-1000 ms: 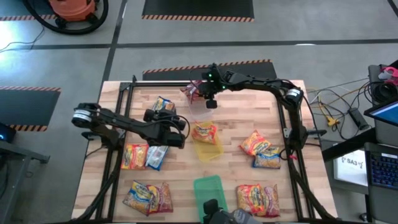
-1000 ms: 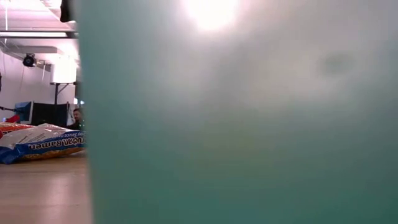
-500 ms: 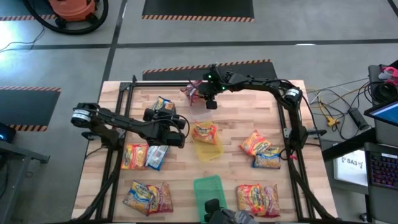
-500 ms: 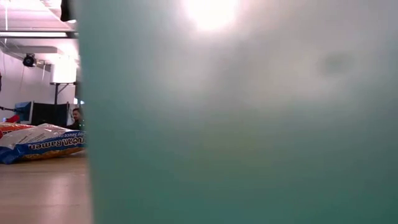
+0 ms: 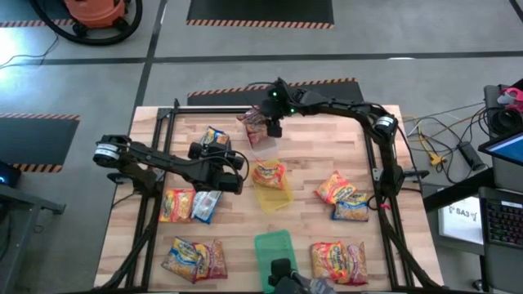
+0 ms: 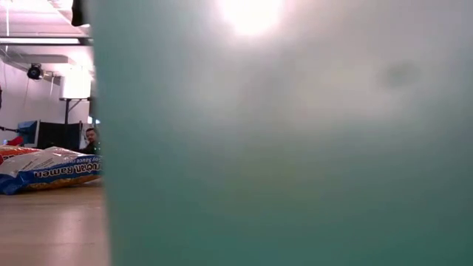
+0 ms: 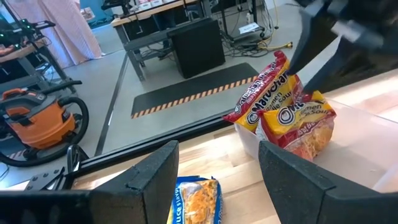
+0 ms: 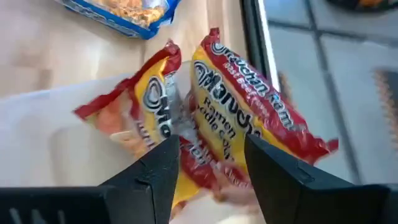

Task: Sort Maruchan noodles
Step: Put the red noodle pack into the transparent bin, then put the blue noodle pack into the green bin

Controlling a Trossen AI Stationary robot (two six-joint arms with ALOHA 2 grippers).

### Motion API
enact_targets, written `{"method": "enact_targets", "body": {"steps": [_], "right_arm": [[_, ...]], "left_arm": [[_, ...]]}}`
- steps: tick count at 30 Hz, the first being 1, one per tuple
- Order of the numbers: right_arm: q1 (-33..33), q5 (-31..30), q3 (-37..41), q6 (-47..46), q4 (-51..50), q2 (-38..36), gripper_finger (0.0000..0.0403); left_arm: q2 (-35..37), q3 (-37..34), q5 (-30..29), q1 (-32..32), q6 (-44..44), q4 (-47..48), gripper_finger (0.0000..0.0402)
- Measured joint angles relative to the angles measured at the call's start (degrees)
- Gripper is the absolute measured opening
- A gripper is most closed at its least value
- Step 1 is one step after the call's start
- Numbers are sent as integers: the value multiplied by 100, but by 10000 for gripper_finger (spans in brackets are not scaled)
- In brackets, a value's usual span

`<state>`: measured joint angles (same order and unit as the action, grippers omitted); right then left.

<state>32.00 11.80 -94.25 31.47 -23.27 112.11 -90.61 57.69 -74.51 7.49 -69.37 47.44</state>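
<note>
Two red-and-yellow crinkly plastic ramen packets [image 8: 211, 118] stand tilted, propped on edge against each other in the clear tray [image 5: 263, 147] at the table's far edge. Right gripper [image 5: 274, 128] hovers just above them, fingers parted, holding nothing. Left gripper [image 5: 231, 170] open over mid-table, beside the blue packet [image 5: 214, 136].

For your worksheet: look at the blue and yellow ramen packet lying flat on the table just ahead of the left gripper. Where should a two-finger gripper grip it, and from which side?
Come straight down on the blue and yellow ramen packet and pinch across its narrow width near the middle. It lies flat with bare wood around it, and the puffy wrapper should offer a fold there. The left gripper, open, is closest.
</note>
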Motion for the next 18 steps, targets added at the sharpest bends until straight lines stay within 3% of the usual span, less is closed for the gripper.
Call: {"method": "enact_targets", "body": {"steps": [5, 9, 12, 18], "right_arm": [[-26, 439, -587, -375, -1520, -23, 159], [-27, 1814, -705, -808, -2654, -23, 145], [-81, 2690, -703, -944, -2738, -147, 134], [-265, 2297, -622, -1147, -2789, -644, 117]], "left_arm": [[-2, -10, 1, 0, -2, 2, 205], [-4, -16, 10, 0, 9, 17, 205], [-4, -19, 269, 4, 359, 10, 205], [18, -21, 1358, -165, 1466, 7, 205]]}}
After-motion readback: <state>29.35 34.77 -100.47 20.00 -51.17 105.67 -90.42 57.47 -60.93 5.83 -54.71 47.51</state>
